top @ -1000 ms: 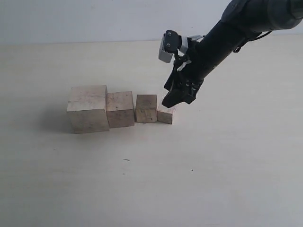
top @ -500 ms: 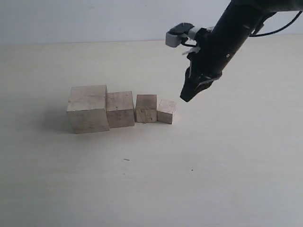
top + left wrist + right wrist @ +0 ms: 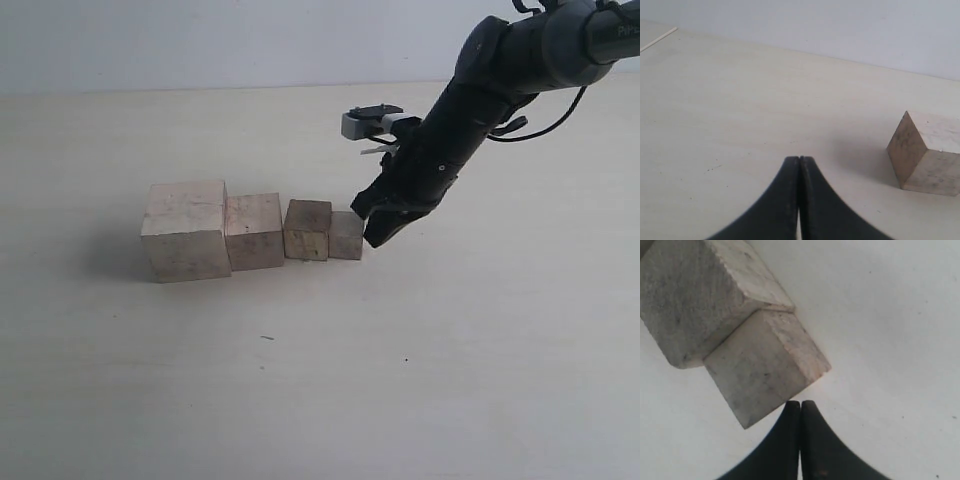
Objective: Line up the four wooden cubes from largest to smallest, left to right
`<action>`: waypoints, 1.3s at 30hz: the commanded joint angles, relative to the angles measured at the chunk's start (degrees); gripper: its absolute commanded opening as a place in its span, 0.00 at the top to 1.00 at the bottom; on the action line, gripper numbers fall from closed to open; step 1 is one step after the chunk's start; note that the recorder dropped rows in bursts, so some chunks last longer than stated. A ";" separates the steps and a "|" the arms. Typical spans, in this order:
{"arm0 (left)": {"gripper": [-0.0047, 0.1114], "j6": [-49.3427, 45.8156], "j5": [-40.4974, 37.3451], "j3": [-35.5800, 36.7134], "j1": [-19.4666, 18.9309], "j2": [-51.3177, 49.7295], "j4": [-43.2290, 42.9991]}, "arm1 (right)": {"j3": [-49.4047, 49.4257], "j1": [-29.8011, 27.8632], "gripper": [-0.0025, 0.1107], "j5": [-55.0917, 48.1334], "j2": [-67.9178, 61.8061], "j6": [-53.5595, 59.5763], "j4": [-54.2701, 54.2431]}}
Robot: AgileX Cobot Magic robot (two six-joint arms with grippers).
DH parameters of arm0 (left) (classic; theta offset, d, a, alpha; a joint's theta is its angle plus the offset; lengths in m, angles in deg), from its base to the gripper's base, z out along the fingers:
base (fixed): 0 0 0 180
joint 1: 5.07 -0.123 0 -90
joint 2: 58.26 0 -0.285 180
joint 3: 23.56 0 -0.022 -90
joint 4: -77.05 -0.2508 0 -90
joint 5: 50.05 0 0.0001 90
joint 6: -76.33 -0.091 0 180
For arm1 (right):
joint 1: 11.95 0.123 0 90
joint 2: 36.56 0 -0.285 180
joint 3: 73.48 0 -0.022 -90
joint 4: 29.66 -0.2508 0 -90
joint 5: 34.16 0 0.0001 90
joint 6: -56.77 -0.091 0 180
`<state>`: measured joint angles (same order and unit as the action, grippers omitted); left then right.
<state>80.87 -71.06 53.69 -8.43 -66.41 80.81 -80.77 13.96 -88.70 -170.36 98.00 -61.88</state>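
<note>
The four wooden cubes stand in a row on the table, shrinking from left to right: the big whitish one (image 3: 185,230), the second (image 3: 253,230), the third (image 3: 307,229) and the small tan one (image 3: 346,235). My right gripper (image 3: 372,238) is shut and empty, its tip low against the small cube's right side. The right wrist view shows the small cube (image 3: 765,372) just ahead of the shut tips (image 3: 800,404), with the third cube (image 3: 700,295) behind it. My left gripper (image 3: 799,159) is shut and empty, away from the largest cube (image 3: 925,152), and outside the exterior view.
The pale table (image 3: 320,380) stretches bare around the row, with a light wall behind it. The right arm (image 3: 500,70) slants in from the upper right above the table.
My right gripper closed and went down to the small cube's right side. The small cube now sits slightly further left, against the third cube.
</note>
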 commanded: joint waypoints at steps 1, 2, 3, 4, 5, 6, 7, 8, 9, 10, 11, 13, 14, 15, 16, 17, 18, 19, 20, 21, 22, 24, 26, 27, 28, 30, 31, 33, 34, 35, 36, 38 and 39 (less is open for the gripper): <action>0.96 0.14 0.40 -0.03 0.06 0.36 -0.08 | 0.15 0.07 0.98 1.79 0.02 1.25 -1.23; 0.96 0.14 0.40 -0.03 0.06 0.36 -0.08 | 0.15 0.07 0.98 1.93 0.02 1.25 -1.23; 0.96 0.14 0.40 -0.03 0.06 0.36 -0.08 | 0.15 0.07 0.98 1.93 0.02 1.36 -1.23; 0.96 0.14 0.40 -0.03 0.06 0.36 -0.08 | 0.15 0.07 0.98 1.93 0.02 1.47 -1.23; 0.96 0.14 0.40 -0.03 0.06 0.36 -0.08 | 0.15 0.07 0.98 1.93 0.02 1.97 -1.23; 0.96 0.14 0.40 -0.03 0.06 0.36 -0.08 | 0.15 0.07 0.98 1.93 0.02 2.47 -1.23; 0.96 0.14 0.40 -0.03 0.06 0.36 -0.08 | 0.15 0.07 0.98 1.93 0.02 2.53 -1.39; 0.96 0.14 0.40 -0.03 0.06 0.36 -0.08 | 0.15 0.07 0.98 1.93 0.02 2.84 -1.89; 0.96 0.14 0.40 -0.03 0.06 0.36 -0.08 | 0.15 0.07 0.98 1.93 0.02 3.56 -2.36; 0.96 0.14 0.40 -0.03 0.06 0.36 -0.08 | 0.15 0.07 0.98 1.93 0.02 4.58 -3.21; 0.96 0.14 0.40 -0.03 0.06 0.36 -0.08 | 0.15 0.07 0.98 1.71 0.02 5.55 -4.15; 0.96 0.14 0.40 -0.03 0.06 0.36 -0.08 | 0.15 0.07 0.98 0.48 0.02 7.07 -5.71; 0.96 0.14 0.40 -0.03 0.06 0.36 -0.08 | 0.15 0.07 0.98 0.02 0.02 7.69 -6.23; 0.96 0.14 0.40 -0.03 0.06 0.36 -0.08 | 0.15 0.07 0.98 0.01 0.02 7.94 -6.54; 0.96 0.14 0.40 -0.03 0.06 0.36 -0.08 | 0.15 0.07 0.98 0.01 0.02 8.21 -6.52; 0.96 0.14 0.40 -0.03 0.06 0.36 -0.08 | 0.15 0.07 0.98 0.01 0.02 8.21 -6.52; 0.96 0.14 0.40 -0.03 0.06 0.36 -0.08 | 0.15 0.07 0.98 0.01 0.02 8.21 -6.52; 0.96 0.14 0.40 -0.03 0.06 0.36 -0.08 | 0.15 0.07 0.98 -0.10 0.02 8.20 -6.41; 0.96 0.14 0.40 -0.03 0.06 0.36 -0.08 | 0.15 0.07 0.98 -0.21 0.02 8.20 -6.41; 0.96 0.14 0.40 -0.03 0.06 0.36 -0.08 | 0.15 0.07 0.98 -0.21 0.02 8.20 -6.41; 0.96 0.14 0.40 -0.03 0.06 0.36 -0.08 | 0.15 0.07 0.98 -0.21 0.02 8.20 -6.41; 0.96 0.14 0.40 -0.03 0.06 0.36 -0.08 | 0.15 0.07 0.98 -0.21 0.02 8.20 -6.41; 0.96 0.14 0.40 -0.03 0.06 0.36 -0.08 | 0.15 0.07 0.98 -0.19 0.02 8.20 -6.19; 0.96 0.14 0.40 -0.03 0.06 0.36 -0.08 | 0.15 0.07 0.98 -0.19 0.02 7.95 -5.14; 0.96 0.14 0.40 -0.03 0.06 0.36 -0.08 | 0.15 0.07 0.98 -0.19 0.02 7.40 -4.34; 0.96 0.14 0.40 -0.03 0.06 0.36 -0.08 | 0.15 -0.04 0.98 0.27 0.74 4.97 -1.11; 0.96 0.14 0.40 -0.03 0.06 0.36 -0.08 | 0.15 -0.04 0.98 0.63 1.49 3.65 -0.57; 0.96 0.14 0.40 -0.03 0.06 0.36 -0.08 | 0.15 -0.04 0.98 0.76 3.09 3.03 -0.57; 0.96 0.14 0.40 -0.03 0.06 0.36 -0.08 | 0.15 -0.04 0.98 0.76 3.74 2.00 -0.57; 0.96 0.14 0.40 -0.03 0.06 0.36 -0.08 | 0.15 -0.04 0.98 1.23 5.25 0.08 -0.34; 0.96 0.14 0.40 -0.03 0.06 0.36 -0.08 | 0.15 -0.04 0.98 2.41 6.90 -3.62 0.37; 0.96 0.14 0.40 -0.03 0.06 0.36 -0.08 | 0.15 -0.04 0.98 3.34 10.63 -9.93 3.25; 0.96 0.14 0.40 -0.03 0.06 0.36 -0.08 | 0.15 -0.04 0.98 3.60 12.42 -11.18 4.21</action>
<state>80.87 -71.06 53.69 -8.43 -66.41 80.81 -80.74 13.96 -86.01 -162.25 91.49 -60.10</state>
